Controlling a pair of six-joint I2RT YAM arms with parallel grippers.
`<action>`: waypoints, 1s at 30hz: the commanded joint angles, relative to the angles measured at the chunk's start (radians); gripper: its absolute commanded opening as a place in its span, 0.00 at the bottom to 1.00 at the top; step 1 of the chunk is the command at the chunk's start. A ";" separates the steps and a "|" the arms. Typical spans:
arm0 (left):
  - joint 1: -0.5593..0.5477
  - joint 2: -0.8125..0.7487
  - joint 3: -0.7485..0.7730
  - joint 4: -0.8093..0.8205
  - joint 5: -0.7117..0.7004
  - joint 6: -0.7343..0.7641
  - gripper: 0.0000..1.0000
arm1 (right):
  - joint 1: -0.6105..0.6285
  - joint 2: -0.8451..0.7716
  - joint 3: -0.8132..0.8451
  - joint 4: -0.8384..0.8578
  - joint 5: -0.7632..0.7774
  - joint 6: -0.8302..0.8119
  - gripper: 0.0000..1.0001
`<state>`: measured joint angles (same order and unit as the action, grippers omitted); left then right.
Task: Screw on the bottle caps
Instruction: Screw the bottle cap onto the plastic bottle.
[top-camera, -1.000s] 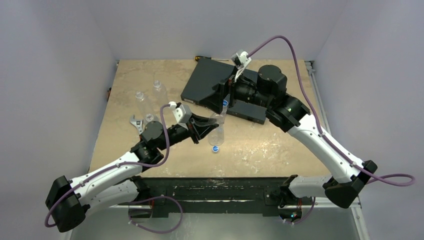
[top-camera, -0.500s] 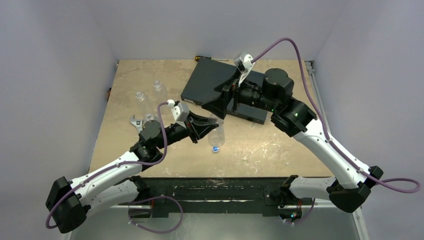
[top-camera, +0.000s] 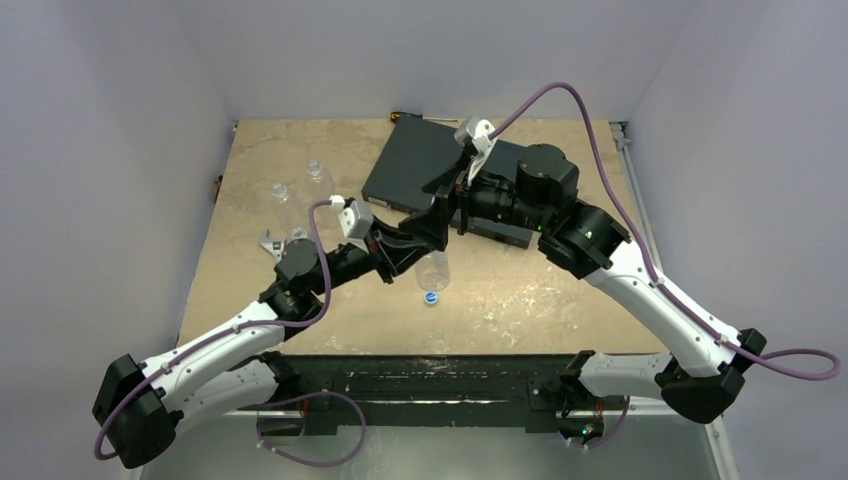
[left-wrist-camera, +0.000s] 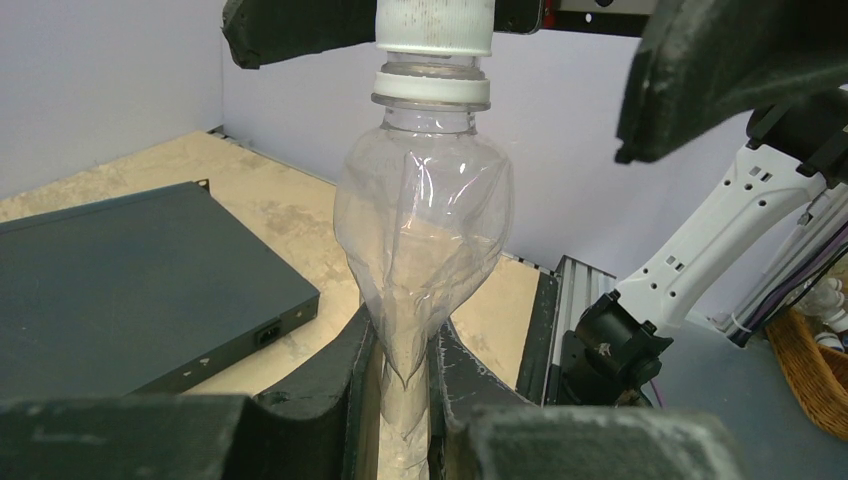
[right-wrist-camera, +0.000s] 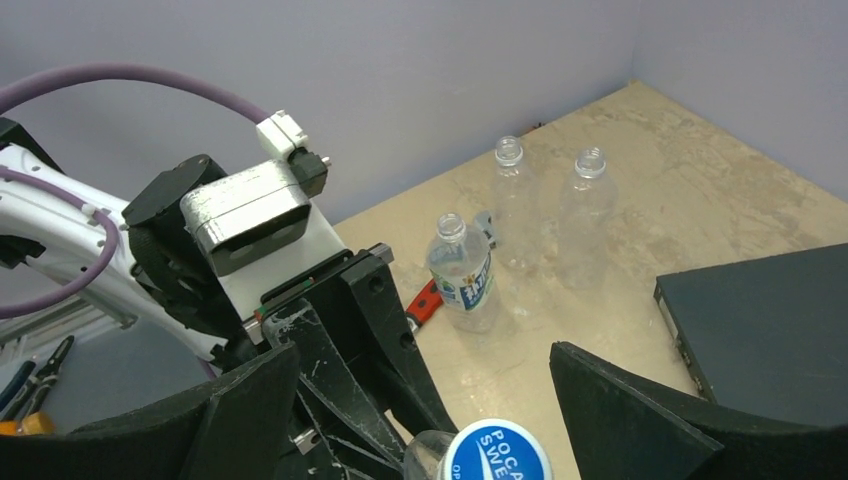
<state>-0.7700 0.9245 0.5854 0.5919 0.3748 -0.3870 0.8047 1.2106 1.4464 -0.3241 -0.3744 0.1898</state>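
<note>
My left gripper (left-wrist-camera: 405, 345) is shut on the lower body of a clear bottle (left-wrist-camera: 425, 225), crushing it flat between the fingers. The bottle stands upright with a bottle cap (left-wrist-camera: 434, 28) on its neck; the cap's blue top (right-wrist-camera: 497, 453) shows in the right wrist view. My right gripper (right-wrist-camera: 430, 400) is open, one finger on each side of that cap and not touching it. From above, the right gripper (top-camera: 438, 212) hangs over the held bottle (top-camera: 434, 270), beside the left gripper (top-camera: 412, 255). A second blue cap (top-camera: 431, 297) lies on the table beside the bottle.
Two uncapped clear bottles (right-wrist-camera: 510, 195) (right-wrist-camera: 585, 210) and a labelled one (right-wrist-camera: 463, 275) stand at the back left. A red-handled wrench (right-wrist-camera: 424, 301) lies next to the labelled bottle. A flat black box (top-camera: 415, 165) lies at the back centre, and a screwdriver (top-camera: 400, 117) lies behind it.
My right gripper has shifted slightly at the bottle, still open, and now straddles its capped top. The left gripper keeps its hold and has hardly moved.
</note>
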 joint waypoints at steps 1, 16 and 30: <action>0.016 0.009 0.025 0.075 0.030 -0.038 0.00 | 0.026 -0.002 -0.001 0.001 0.054 -0.039 0.98; 0.060 0.023 0.011 0.093 0.054 -0.090 0.00 | 0.068 0.006 0.002 0.004 0.087 -0.043 0.98; 0.087 0.022 0.003 0.074 0.049 -0.101 0.00 | 0.071 -0.006 -0.009 -0.006 0.089 -0.038 0.98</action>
<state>-0.6983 0.9497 0.5854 0.6338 0.4358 -0.4656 0.8658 1.2171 1.4460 -0.3374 -0.2825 0.1627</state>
